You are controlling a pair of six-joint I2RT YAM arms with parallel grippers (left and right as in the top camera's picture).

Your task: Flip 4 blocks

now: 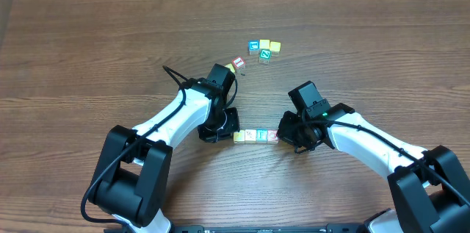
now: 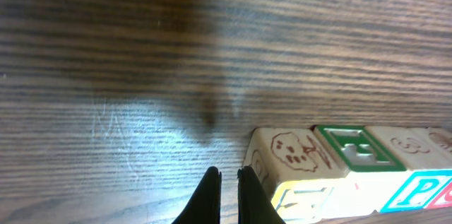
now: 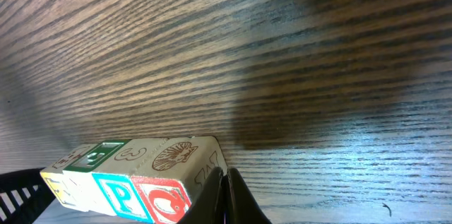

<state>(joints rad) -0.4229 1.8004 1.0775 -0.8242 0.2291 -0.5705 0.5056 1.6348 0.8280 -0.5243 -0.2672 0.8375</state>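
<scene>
Between the tight-closed left hand (image 2: pixel 228 180) and right hand (image 3: pixel 227 181), four cubic wooden blocks (image 1: pixel 255 136) abut.

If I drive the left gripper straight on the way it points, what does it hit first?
Probably bare table. The shut left gripper points past the near end of the row of blocks, which sits beside it; depth unclear.

Overhead: bright, even light; the table (image 1: pixel 88 49) is sharp, with only faint shadows close beside my arms (image 1: pixel 172 115).
Left wrist: distant wood grain is soft; dark shadow up top, pale glare lower left.
Right wrist: broad shadow at right, bluish glare below it; the blocks (image 3: pixel 134 174) are slightly blurred.
</scene>
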